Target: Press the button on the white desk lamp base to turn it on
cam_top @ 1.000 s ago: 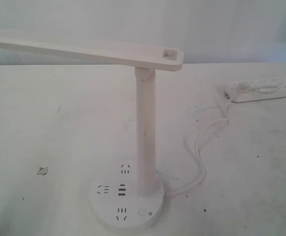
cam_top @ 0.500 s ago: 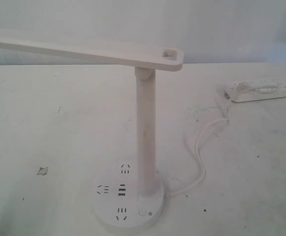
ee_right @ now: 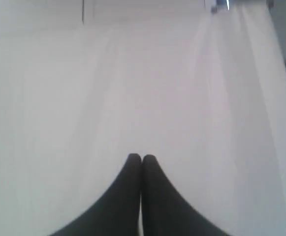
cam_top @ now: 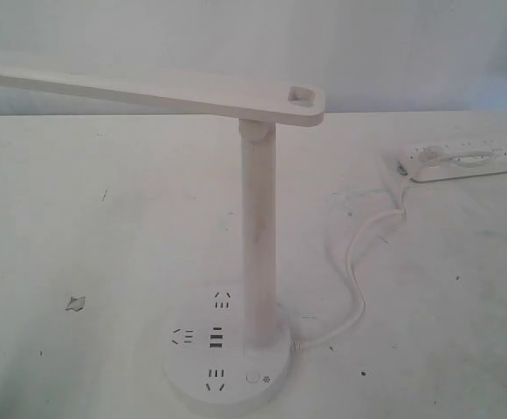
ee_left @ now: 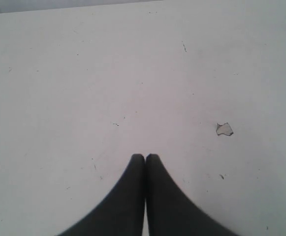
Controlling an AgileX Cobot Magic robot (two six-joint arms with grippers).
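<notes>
The white desk lamp point(cam_top: 258, 236) stands at the front middle of the table, its long flat arm point(cam_top: 148, 92) reaching left from the post. Its round base point(cam_top: 227, 388) carries dark socket slots, and the tiny ringed button point(cam_top: 253, 379) sits near the front edge beside a sun mark. Neither gripper shows in the exterior view. My left gripper point(ee_left: 145, 157) is shut over bare white table, holding nothing. My right gripper point(ee_right: 142, 157) is also shut, raised high and facing a white curtain. The lamp is out of sight in both wrist views.
A long white power strip point(cam_top: 462, 160) lies at the back right, and a white cable point(cam_top: 358, 271) snakes from it to the lamp base. A small chip in the tabletop point(cam_top: 75, 303) lies left of the base, seen too as a chip point(ee_left: 224, 129) in the left wrist view.
</notes>
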